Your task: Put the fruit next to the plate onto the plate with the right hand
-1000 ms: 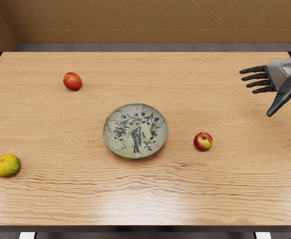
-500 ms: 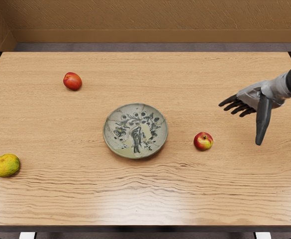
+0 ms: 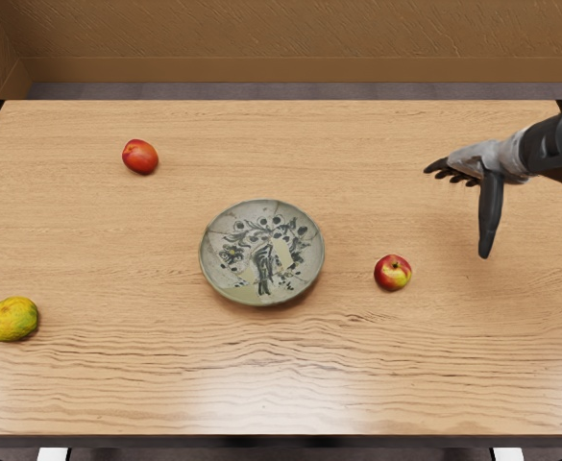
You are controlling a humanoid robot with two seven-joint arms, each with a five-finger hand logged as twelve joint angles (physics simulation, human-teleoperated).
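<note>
- The yellow-green fruit [image 3: 12,319] lies at the near left corner of the bench [image 3: 357,144], well apart from the plate. By the task's wording it is not the piece to move.
- The red fruit [image 3: 140,156] sits at the far left, also well apart from the plate, so I judge it left out too.
- The plate [image 3: 261,252] lies flat in the middle of the bench with nothing on it. Its right side is clear for something brought in from there.
- The apple [image 3: 392,273] rests on the bench just right of the plate, near its rim but not touching. It is the closest fruit, so I take it for the task's thing, and it is not yet on the plate.
- The right hand [image 3: 477,165] hovers over the bench to the right of the apple and farther back, its arm coming in from the right edge. It is released and holds nothing: the fingers are spread and point left, and the thumb hangs down. That pose looks suited to closing around a round fruit.
- The hand and the apple are apart, so this looks like the reach. The next move likely calls for coming nearer and lower to bracket the apple. A nudge before the fingers close could set it rolling.
</note>
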